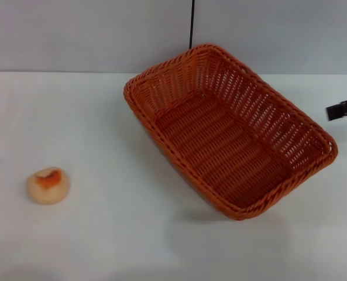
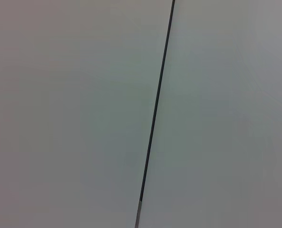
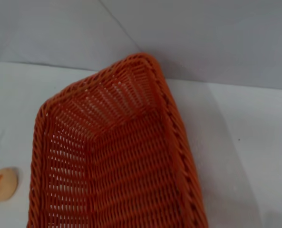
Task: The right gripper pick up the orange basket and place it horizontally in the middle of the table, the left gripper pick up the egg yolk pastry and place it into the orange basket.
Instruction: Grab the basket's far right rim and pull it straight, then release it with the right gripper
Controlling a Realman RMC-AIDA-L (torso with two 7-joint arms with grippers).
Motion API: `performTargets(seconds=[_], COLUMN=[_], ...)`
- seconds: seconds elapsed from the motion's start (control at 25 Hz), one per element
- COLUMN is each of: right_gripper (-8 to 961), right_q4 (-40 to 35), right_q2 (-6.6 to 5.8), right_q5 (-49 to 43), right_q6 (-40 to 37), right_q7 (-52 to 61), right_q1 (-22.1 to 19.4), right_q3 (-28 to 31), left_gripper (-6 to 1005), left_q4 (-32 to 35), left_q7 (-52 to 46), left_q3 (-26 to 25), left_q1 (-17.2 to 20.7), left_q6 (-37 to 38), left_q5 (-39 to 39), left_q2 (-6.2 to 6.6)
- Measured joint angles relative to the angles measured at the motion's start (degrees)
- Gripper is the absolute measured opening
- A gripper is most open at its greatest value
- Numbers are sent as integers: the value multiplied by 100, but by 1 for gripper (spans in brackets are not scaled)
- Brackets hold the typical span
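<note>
The orange basket [image 1: 179, 88] sits empty on the white table [image 1: 97, 240], right of centre and turned diagonally, its long side running from far left to near right. The egg yolk pastry [image 1: 48, 185] lies alone at the near left, well apart from the basket. A black part of my right gripper [image 1: 344, 109] shows at the right edge, just beyond the basket's far right rim and not touching it. The right wrist view looks down into the basket [image 3: 112, 99], with the pastry [image 3: 2, 184] at the edge. The left gripper is out of view.
A grey wall with a thin black vertical seam [image 1: 192, 23] stands behind the table. The left wrist view shows only that wall and seam [image 2: 155, 114]. Bare tabletop [image 3: 245, 142] lies between the pastry and the basket.
</note>
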Motion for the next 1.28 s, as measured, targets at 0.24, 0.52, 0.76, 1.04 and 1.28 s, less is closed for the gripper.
performTargets(seconds=[0.24,0.52,0.76,1.04,1.28], right_gripper=[766,761,757,752,747], right_q4=[616,1193,1741,1945,1995], right_q2=[114,225,248,323,385], right_q5=[10,223,261,305,298], right_q6=[858,1754,2093,2457,2629], right_q7=[-46,-419,-576,-588,-535], right_q1=[95,189,417,493,520], right_q3=[-276,-371,-428,-498,-646], left_gripper=[782,778,774,770,767], left_q4=[1,1,0,1,-6], left_q7=[-36,-38,-35,-39,-39], left_q3=[0,-1,-1,7,9], left_q1=[1,-17,-53,-44,-22], left_q6=[9,9,-17,-32,-41], left_q5=[0,0,0,0,0], left_q2=[5,9,5,0,0])
